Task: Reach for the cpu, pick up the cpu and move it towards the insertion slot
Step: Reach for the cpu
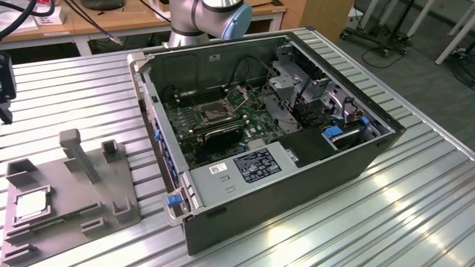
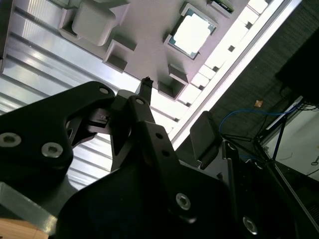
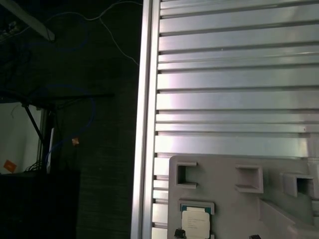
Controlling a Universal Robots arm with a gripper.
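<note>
The gripper point(image 2: 176, 107) hangs above the grey plastic tray point(image 2: 144, 30) with its fingers apart and nothing between them. The cpu point(image 2: 193, 34) lies flat in a square pocket of that tray, a little way off from the fingertips and not under them. In the exterior view the cpu point(image 1: 30, 206) sits in the tray on the exterior view's left, well apart from the insertion slot point(image 1: 211, 114) inside the open computer case point(image 1: 312, 183). The job right now looks like the reach. To do it well, I think the gripper should line up right over the chip, keep its fingers wide, and come down slowly and straight. The chip is thin and sits low in its pocket, so the fingers should meet its edges and not scrape its shiny face. The tall tray blocks close by could get bumped. Some things are hard to see. In the first wrist view the cpu point(image 3: 195, 224) sits right at the picture's edge. In the second wrist view the picture's top edge cuts off part of the tray. I cannot tell how high the fingertips are above the chip.
</note>
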